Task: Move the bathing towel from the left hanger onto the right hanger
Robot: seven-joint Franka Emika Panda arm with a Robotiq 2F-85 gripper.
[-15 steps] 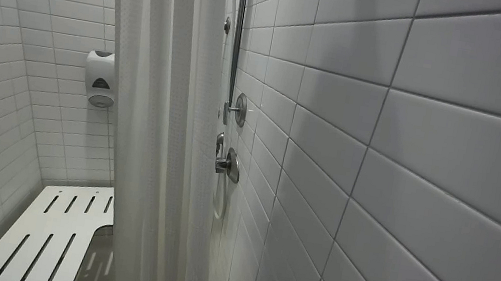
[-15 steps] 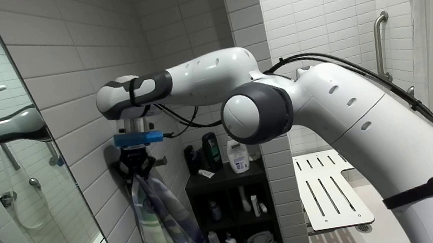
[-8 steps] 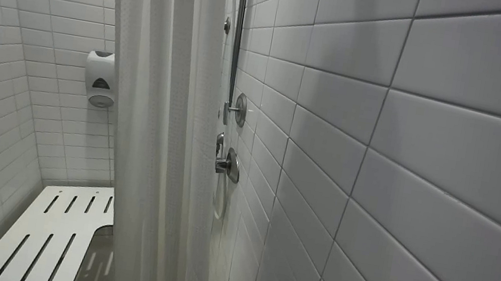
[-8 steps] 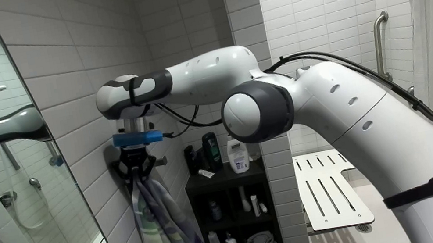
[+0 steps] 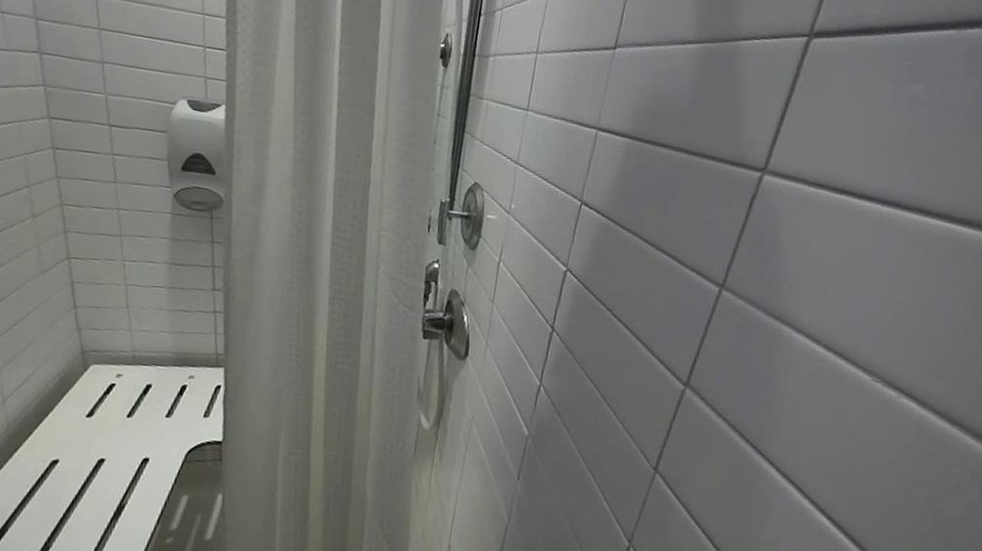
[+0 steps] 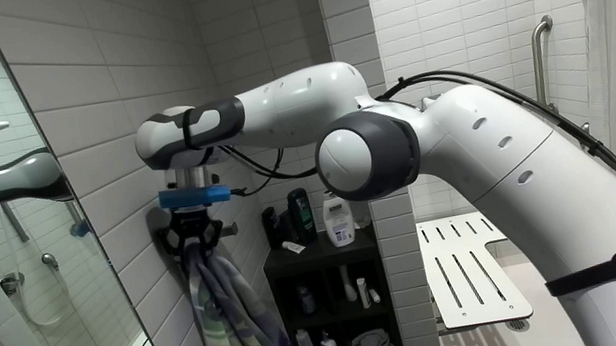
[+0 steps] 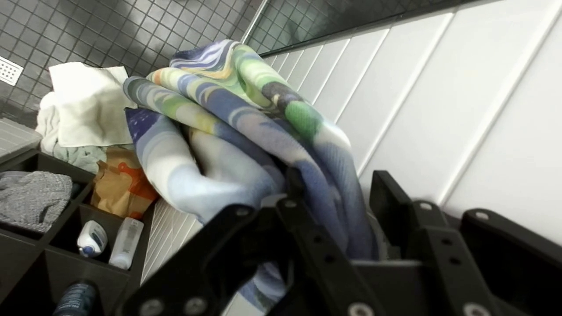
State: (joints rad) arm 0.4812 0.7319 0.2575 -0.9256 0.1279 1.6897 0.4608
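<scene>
The gripper (image 6: 194, 254) points down by the tiled wall (image 6: 113, 144), and the top of the towel (image 6: 232, 319) is bunched up between its fingers (image 7: 388, 193). The two fingers stand apart with cloth in the gap, but I cannot tell if they squeeze it or are just around it. The towel hangs down from there, close to the wall. I can't see the left hanger (the cloth and the gripper may well be hiding it), so I can't say if the towel is on it or off it. My guess is that this is the letting-go part, with the gripper opening. Next, the gripper needs to finish opening, let go of the towel and back away, clear of the peg (image 6: 231, 229) just beside it, which I take to be the right hanger. That peg sticks out, so it could bump the gripper or catch a fold. Past it stands a black shelf (image 6: 323, 258) with a dark bottle (image 6: 301, 215) and a white bottle (image 6: 339, 222) on top, and a wide swing could knock them. A brown bag (image 7: 116, 188) shows low down by the shelf. Far off, in both exterior views, are a bench (image 6: 474, 270) with slots and a curtain (image 5: 308, 247), well out of the way.
</scene>
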